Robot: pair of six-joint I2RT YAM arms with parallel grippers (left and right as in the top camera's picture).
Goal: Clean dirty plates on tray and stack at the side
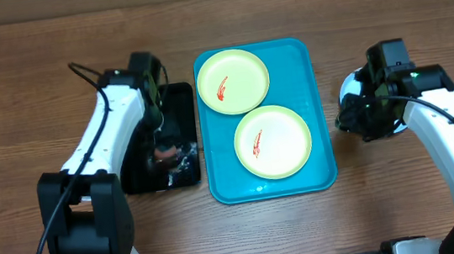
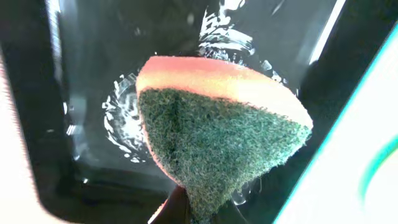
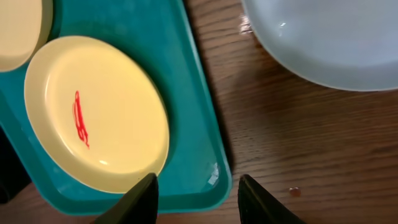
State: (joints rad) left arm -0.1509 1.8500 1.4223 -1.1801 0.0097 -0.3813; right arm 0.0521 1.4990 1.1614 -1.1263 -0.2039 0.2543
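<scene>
Two pale yellow-green plates (image 1: 233, 81) (image 1: 272, 142) lie on the turquoise tray (image 1: 222, 157), each with a red smear. Off the tray on the right, a light blue plate (image 1: 348, 90) sits on the wood, mostly under the right arm; it also shows in the right wrist view as the blue plate (image 3: 329, 37). My left gripper (image 1: 162, 151) is over the black tray, shut on an orange sponge (image 2: 217, 124) with a green scouring face. My right gripper (image 3: 198, 199) is open and empty above the tray's rim (image 3: 214, 149), close to the nearer plate (image 3: 96, 112).
The narrow black tray (image 1: 180, 123) stands just left of the turquoise tray and holds shallow water (image 2: 124, 118). A small speck (image 3: 293, 191) lies on the bare wood right of the tray.
</scene>
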